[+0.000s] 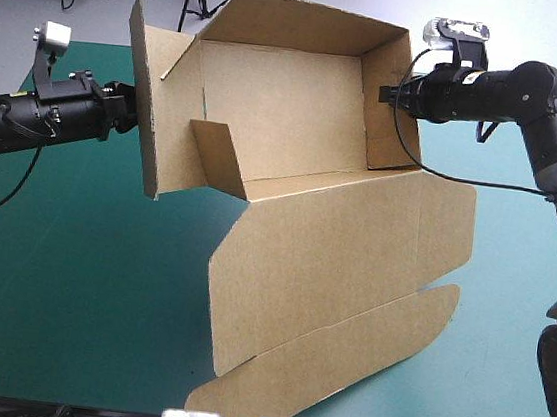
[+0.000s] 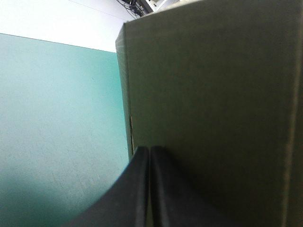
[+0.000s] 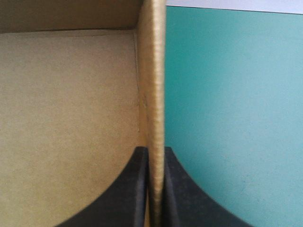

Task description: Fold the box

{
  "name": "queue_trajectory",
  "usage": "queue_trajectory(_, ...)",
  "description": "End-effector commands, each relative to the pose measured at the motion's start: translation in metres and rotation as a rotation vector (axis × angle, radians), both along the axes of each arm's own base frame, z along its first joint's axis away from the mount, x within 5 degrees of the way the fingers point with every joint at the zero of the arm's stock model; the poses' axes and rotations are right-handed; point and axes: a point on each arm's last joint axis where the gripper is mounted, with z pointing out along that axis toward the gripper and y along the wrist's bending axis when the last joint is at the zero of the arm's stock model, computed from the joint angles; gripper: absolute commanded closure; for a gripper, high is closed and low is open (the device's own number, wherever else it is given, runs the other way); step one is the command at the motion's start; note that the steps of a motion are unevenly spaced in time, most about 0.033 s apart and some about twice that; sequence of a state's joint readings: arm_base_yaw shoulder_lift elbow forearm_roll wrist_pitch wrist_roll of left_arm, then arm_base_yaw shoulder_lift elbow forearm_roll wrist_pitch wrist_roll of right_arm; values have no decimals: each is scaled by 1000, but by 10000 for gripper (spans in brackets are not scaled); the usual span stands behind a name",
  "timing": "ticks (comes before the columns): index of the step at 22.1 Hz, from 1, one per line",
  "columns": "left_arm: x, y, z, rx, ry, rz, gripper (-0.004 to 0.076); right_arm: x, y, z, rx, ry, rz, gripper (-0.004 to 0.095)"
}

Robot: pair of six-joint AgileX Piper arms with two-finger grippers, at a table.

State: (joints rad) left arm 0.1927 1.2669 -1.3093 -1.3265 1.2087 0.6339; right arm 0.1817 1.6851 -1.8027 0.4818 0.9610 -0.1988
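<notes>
You have the box (image 1: 297, 130) tilted up toward the tabletop's (image 1: 70, 275) far edge. The left gripper (image 1: 136, 117) presses shut against its left wall from outside, the right gripper (image 1: 385, 93) pinches its right wall, fingers nearly closed.

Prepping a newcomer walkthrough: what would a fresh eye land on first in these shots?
First, the big brown box at mid-table: an open tray with its walls up and its long lid spreading toward the near edge over the teal-green cover. Next, the left gripper and the right gripper, the left pressing shut against one of the tray's walls from outside, the right pinching the opposite wall.
</notes>
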Motion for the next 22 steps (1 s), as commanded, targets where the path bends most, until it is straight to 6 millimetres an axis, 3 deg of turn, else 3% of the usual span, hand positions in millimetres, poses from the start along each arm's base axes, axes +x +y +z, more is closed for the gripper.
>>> queue_trajectory(1, -21, -12, 24, -96, -64, -114, 721, -11, -4, 27, 13, -97, -37, 924)
queue_trajectory(22, -8, -4, 19, -16, -107, 14, 721, -10, -6, 25, -9, -86, -58, 925)
